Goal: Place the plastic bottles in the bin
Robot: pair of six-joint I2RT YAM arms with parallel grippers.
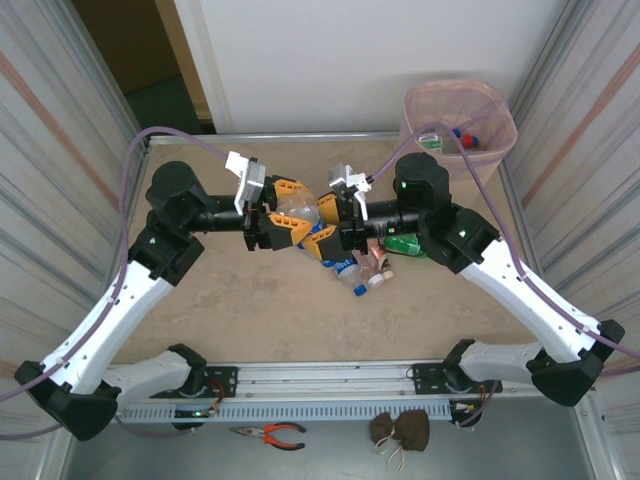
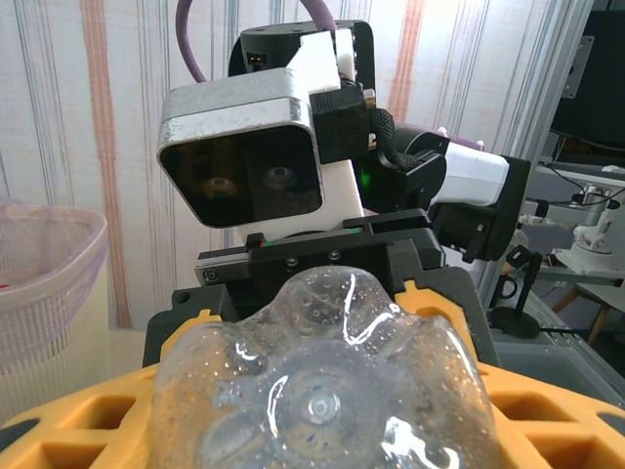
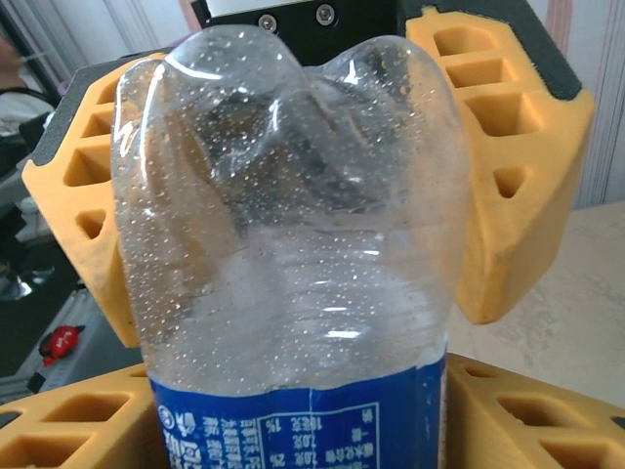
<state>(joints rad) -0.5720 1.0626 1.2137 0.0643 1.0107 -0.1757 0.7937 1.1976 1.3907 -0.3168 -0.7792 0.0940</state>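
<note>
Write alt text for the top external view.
Two robot arms meet mid-table, the left gripper and right gripper both on one clear bottle. A small pile of bottles lies by the right gripper; the pink-lined bin stands at the far right corner, bottles inside.

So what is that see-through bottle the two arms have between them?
The bottle is clear, dented plastic, beaded with tiny droplets, with a lobed base and a blue label printed in white. It hangs sideways in mid-air above the table. The left gripper clamps its base end between yellow fingers. The right gripper has its fingers flanking the label, though whether they press it is unclear.
</note>
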